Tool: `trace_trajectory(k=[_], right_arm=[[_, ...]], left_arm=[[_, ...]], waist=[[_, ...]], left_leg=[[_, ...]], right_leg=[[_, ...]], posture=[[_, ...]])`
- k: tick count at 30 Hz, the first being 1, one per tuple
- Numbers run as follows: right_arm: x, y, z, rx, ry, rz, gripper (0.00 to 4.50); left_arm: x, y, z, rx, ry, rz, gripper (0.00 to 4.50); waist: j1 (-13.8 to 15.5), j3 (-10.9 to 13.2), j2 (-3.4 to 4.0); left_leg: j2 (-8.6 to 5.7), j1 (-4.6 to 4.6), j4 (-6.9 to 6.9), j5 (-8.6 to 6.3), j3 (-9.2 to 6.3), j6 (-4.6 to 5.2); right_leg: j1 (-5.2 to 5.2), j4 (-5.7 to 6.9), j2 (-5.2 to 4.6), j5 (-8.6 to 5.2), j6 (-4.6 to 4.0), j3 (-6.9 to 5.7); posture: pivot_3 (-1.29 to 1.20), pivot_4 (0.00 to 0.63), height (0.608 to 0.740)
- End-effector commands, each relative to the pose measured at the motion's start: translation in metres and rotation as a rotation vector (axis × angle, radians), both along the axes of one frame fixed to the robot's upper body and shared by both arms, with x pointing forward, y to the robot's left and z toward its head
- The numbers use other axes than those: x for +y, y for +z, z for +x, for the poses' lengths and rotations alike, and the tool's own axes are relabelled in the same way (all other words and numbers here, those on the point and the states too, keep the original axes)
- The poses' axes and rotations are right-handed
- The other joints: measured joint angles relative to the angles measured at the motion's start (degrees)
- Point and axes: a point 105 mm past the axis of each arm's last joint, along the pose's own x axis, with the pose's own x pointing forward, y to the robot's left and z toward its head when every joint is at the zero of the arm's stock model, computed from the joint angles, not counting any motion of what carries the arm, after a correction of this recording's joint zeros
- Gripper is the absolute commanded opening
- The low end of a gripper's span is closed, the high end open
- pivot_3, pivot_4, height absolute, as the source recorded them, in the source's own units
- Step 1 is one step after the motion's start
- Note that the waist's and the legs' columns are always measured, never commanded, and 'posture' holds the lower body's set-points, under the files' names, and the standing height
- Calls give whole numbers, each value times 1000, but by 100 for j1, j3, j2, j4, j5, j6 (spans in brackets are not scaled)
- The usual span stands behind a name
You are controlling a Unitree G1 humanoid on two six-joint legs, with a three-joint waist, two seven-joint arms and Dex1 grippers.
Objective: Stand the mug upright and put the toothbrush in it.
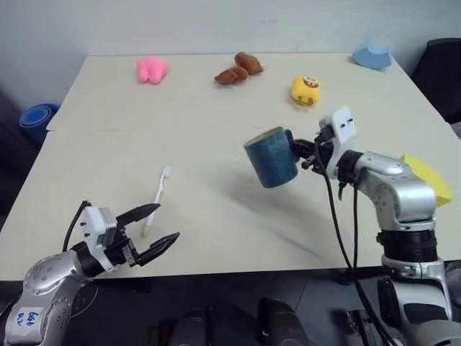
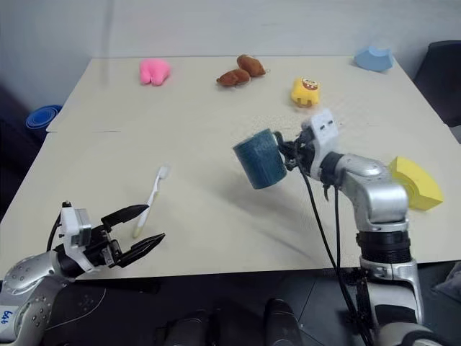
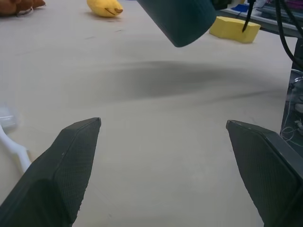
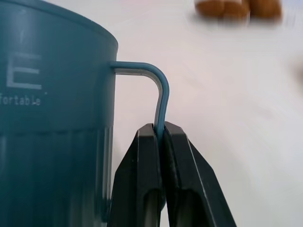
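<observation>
Robot test room or lab. Evidence: bare pale counter [image 1: 216, 209] against a plain white wall [image 1: 216, 21]; scattered practice props, namely pink toy [image 1: 152, 69], brown toy [image 1: 239, 68], yellow toy [image 1: 305, 89]; dark chair [image 1: 441, 72] far right.

You face a pale cream table [image 1: 216, 108]. A white toothbrush [image 1: 157, 198] lies flat near its front left. Along the far edge sit a pink toy [image 1: 152, 69], a brown toy [image 1: 240, 68], a yellow toy [image 1: 305, 90] and a blue object [image 1: 372, 55]. A yellow block [image 1: 429, 179] rests at the right edge.
</observation>
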Motion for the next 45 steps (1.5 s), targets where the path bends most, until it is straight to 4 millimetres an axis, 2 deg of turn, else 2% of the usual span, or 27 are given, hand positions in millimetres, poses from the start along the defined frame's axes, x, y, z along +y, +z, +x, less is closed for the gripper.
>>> trace_trajectory(k=[1, 3, 7, 13, 17, 23, 27, 30, 32, 34, 36, 38, 40, 42, 45], right_arm=[[16, 0, 14, -209, -75, 25, 25], [28, -13, 17, -264, -71, -15, 25], [38, -36, 19, -322, -43, -88, 25], [21, -59, 10, -281, 5, -124, 25], [6, -65, 5, -262, 11, -137, 1092], [-29, -47, -8, -266, 60, -131, 3199], [-53, -34, -35, -291, 153, -81, 4471], [-64, -35, -71, -260, 308, -64, 4471], [-67, -41, -98, -264, 428, -88, 4471], [-72, -46, -113, -275, 475, -126, 4471], [-74, -51, -122, -271, 512, -142, 4471], [-76, -53, -124, -296, 519, -164, 4471], [-78, -53, -123, -313, 496, -166, 4471], [-78, -52, -122, -315, 486, -162, 4471], [-76, -54, -123, -308, 488, -160, 4471]], left_arm=[[-1, 11, 6, -65, 15, -2, 4500], [-1, 12, 9, -77, 18, 0, 4500], [0, 13, 10, -93, 23, 10, 4500], [7, 14, 12, -114, 46, 20, 4500], [11, 15, 13, -115, 51, 11, 4500], [21, 17, 11, -104, 90, 17, 4500], [51, 9, -4, -55, 200, 41, 4500], [94, -4, -25, 8, 394, 44, 4500], [126, -14, -46, 68, 533, 43, 4500], [154, -20, -65, 113, 661, 40, 4500], [172, -23, -76, 147, 746, 44, 4500], [170, -19, -76, 149, 729, 29, 4500], [155, -14, -67, 186, 665, -13, 4500], [128, -6, -47, 265, 580, -57, 4500], [85, 11, -6, 385, 510, -90, 4500]], waist=[[1, 0, -1], [3, 1, 0], [15, 3, 3], [21, 4, 3], [26, 4, 5], [24, 12, 14], [39, 13, 12], [44, 16, 9], [38, 17, 8], [39, 21, 3], [45, 22, -1], [58, 26, -10], [103, 27, -9], [207, 27, -13], [341, 29, -9]], left_leg=[[1, 1, 1, 1, 0, -1], [1, 2, 3, 2, -1, -3], [-2, -2, 1, 1, -13, -2], [3, 1, 8, 2, -20, -4], [4, 7, 15, 2, -31, -4], [5, 6, 15, 2, -32, -4], [8, 5, 11, 0, -38, -1], [7, 5, 7, -1, -37, 1], [11, 7, 1, -3, -37, 3], [13, 10, -1, -5, -31, 7], [12, 12, 1, -5, -30, 10], [13, 22, 7, -8, -34, 14], [25, 22, 13, -10, -38, 17], [34, 19, 17, -13, -37, 17], [38, 19, 34, -17, -67, 9]], right_leg=[[1, 5, 0, 0, 0, 0], [0, 8, 0, 0, 0, 0], [0, 6, -2, 0, 0, -4], [12, 4, -1, 0, 0, -12], [29, 1, -1, 0, 0, -15], [26, 1, -2, 0, -1, -14], [28, -6, -3, 0, 0, -21], [29, -14, -2, 0, 0, -22], [35, -29, 0, 0, 0, -23], [38, -43, 1, 0, -1, -24], [43, -55, 0, -2, -4, -21], [50, -57, -4, -1, -7, -13], [48, -56, -16, 1, -9, -8], [45, -51, -15, 1, -9, -6], [47, -41, -14, 2, -10, -3]], posture=[[0, 150, 740], [0, 150, 740], [0, 150, 740], [0, 150, 740], [0, 150, 740], [0, 150, 740], [0, 150, 740], [0, 150, 740], [0, 150, 740], [0, 150, 740], [0, 150, 740], [0, 150, 740], [0, 150, 740], [0, 150, 740], [0, 150, 740]])
